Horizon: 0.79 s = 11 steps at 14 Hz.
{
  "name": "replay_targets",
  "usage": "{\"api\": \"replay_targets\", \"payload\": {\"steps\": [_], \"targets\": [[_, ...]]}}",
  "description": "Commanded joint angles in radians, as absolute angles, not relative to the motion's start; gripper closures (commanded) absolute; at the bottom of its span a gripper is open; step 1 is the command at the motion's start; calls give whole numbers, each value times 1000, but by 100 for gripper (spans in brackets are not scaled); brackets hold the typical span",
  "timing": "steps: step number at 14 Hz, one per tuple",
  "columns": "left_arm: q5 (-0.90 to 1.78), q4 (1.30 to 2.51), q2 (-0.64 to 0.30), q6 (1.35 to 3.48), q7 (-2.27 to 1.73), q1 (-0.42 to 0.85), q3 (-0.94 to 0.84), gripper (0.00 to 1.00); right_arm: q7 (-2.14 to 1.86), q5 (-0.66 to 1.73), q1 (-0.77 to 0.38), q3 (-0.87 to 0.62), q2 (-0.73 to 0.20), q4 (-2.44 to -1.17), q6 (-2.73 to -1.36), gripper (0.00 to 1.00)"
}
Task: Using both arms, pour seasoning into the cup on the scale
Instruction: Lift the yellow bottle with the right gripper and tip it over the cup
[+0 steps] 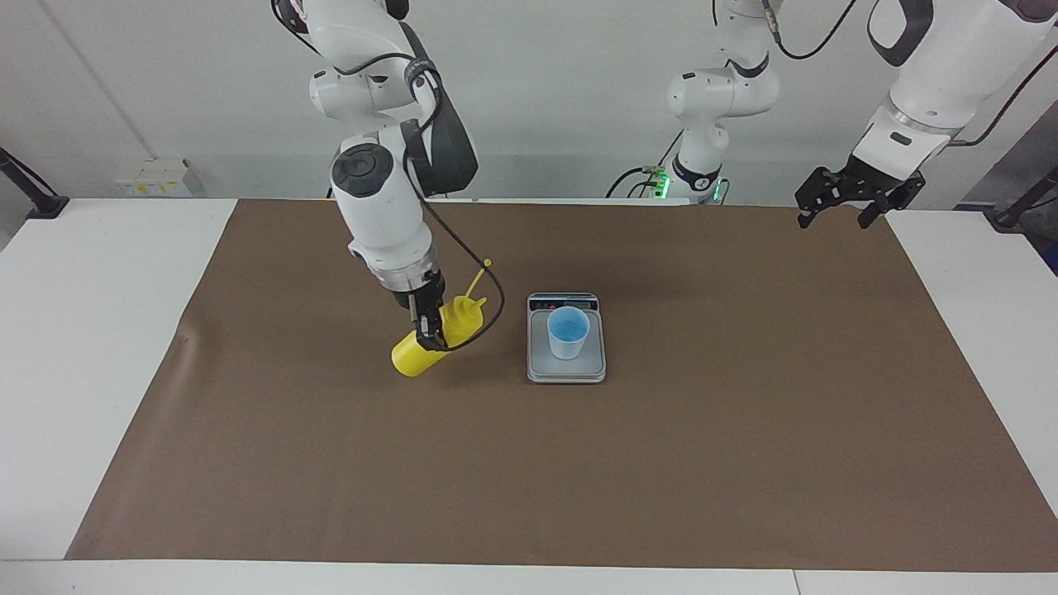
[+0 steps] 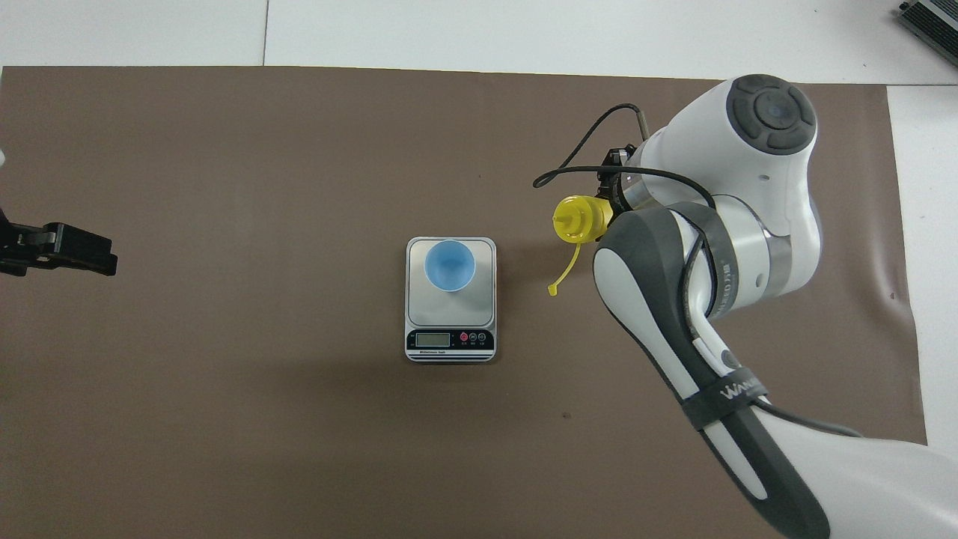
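Observation:
The light-blue cup (image 1: 569,332) stands upright on the silver-grey scale (image 1: 547,364) in the middle of the brown mat; the scale's dark display strip lies on the side nearer to the robots. My right gripper (image 1: 428,329) is shut on the body of the yellow seasoning bottle (image 1: 431,340). It holds the bottle tilted beside the scale, toward the right arm's end, with the nozzle up and leaning toward the scale and the cap strap sticking out. In the overhead view the bottle (image 2: 580,218) shows beside the cup (image 2: 449,266) and the scale (image 2: 483,307). My left gripper (image 1: 835,220) waits open over the mat's edge.
The brown mat (image 1: 661,463) covers most of the white table (image 1: 91,330). A black cable loops from the right wrist next to the bottle. Sockets sit on the wall by the right arm's end.

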<state>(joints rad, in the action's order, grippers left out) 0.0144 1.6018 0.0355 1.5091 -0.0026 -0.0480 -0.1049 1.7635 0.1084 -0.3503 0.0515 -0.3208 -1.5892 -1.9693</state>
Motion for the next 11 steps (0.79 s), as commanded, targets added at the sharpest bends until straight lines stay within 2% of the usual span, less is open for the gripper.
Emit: {"api": "replay_targets", "payload": {"steps": [1, 7, 9, 11], "targets": [[9, 1634, 58, 1522, 8, -49, -106, 0, 1845, 55, -392, 49, -399, -1474, -1964, 100], [9, 1651, 67, 1529, 9, -51, -106, 0, 1922, -159, -509, 51, -505, -1390, -1895, 100], [9, 1651, 67, 1531, 11, -51, -106, 0, 1943, -285, -570, 51, -515, -1391, -1891, 100], [9, 1652, 67, 1532, 11, -51, -106, 0, 1944, -365, -583, 51, -509, -1394, -1862, 100]]}}
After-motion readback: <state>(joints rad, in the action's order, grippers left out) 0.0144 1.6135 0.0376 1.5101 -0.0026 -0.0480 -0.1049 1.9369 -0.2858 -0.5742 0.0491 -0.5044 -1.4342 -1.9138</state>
